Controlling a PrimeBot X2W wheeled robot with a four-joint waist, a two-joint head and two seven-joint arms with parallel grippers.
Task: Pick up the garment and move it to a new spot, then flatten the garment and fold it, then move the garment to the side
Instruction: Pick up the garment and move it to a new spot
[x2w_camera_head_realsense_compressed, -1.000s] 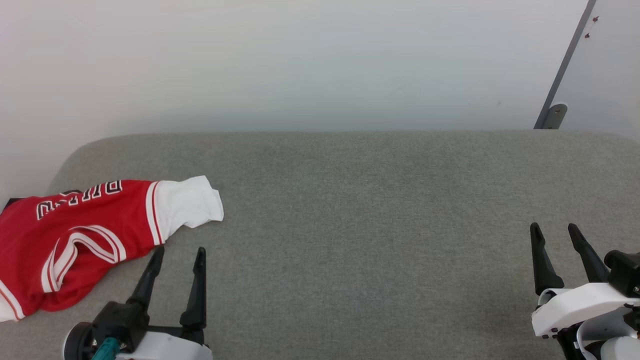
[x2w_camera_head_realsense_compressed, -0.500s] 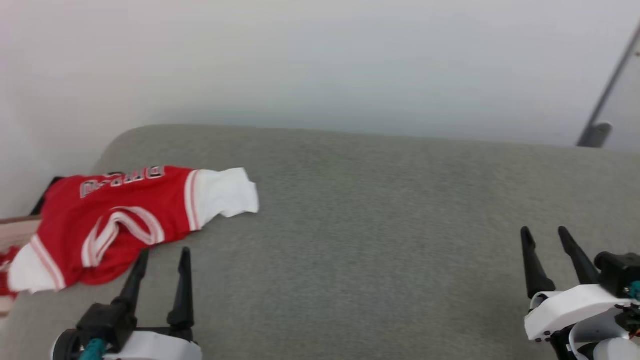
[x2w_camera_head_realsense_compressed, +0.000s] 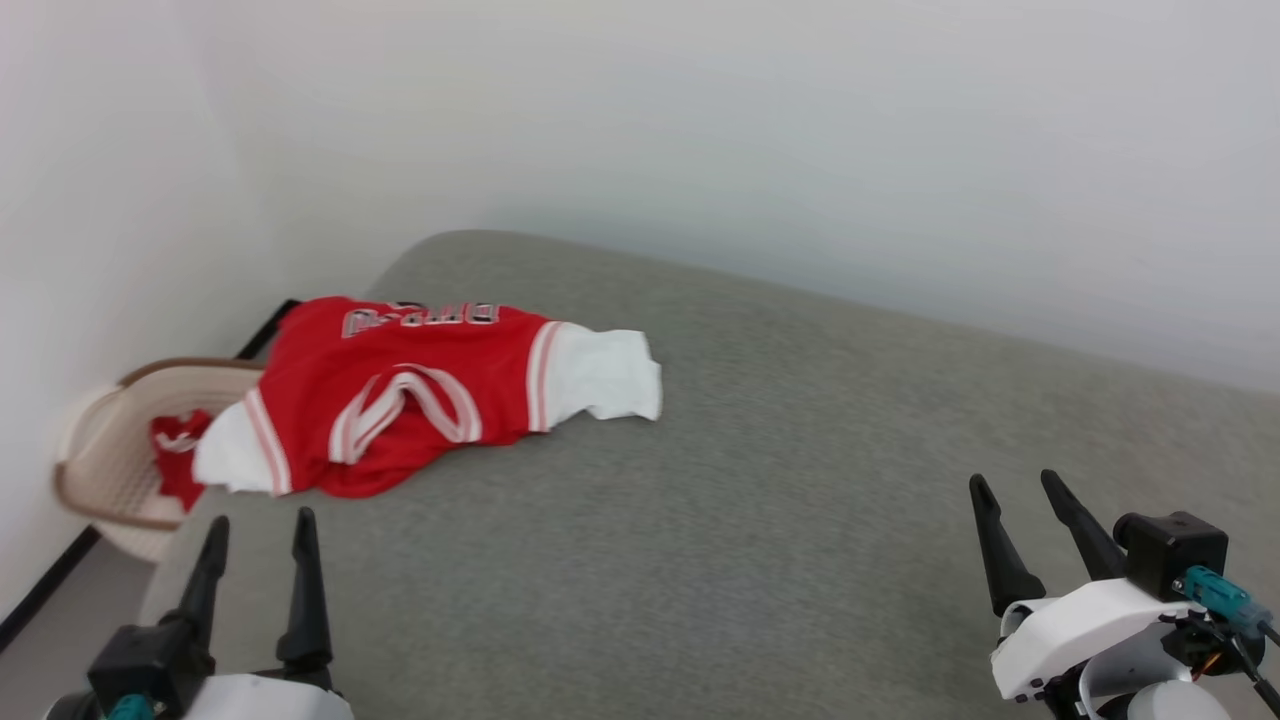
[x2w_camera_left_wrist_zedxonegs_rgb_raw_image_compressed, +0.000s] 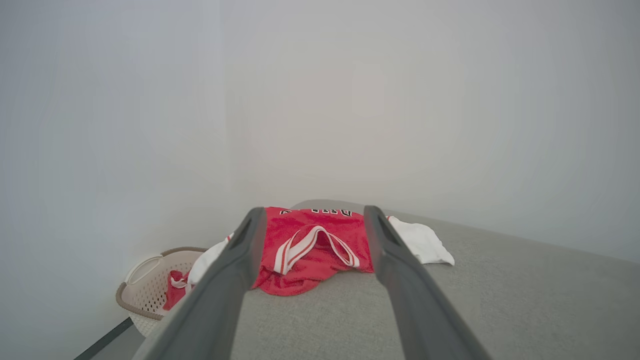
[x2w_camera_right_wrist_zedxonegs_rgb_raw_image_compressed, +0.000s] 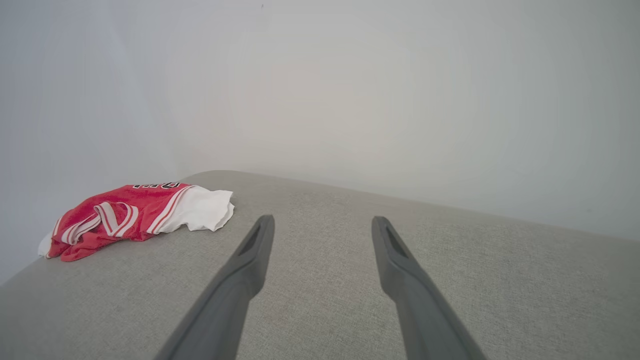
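Head view: left gripper (x2w_camera_head_realsense_compressed: 259, 522) and right gripper (x2w_camera_head_realsense_compressed: 1014, 482) both gape empty; a shallow pinch could drag the shirt (x2w_camera_head_realsense_compressed: 400, 400) off the cushion (x2w_camera_head_realsense_compressed: 750, 520) into the basket (x2w_camera_head_realsense_compressed: 110, 440)

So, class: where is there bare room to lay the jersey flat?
The wide grey surface between the jersey and the right gripper, back to the wall. Crowded: the left end, where the jersey lies bunched by the basket.

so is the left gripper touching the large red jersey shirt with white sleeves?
Apart. Head view: a strip of bare grey padded surface lies between the open left gripper and the near edge of the red jersey shirt.
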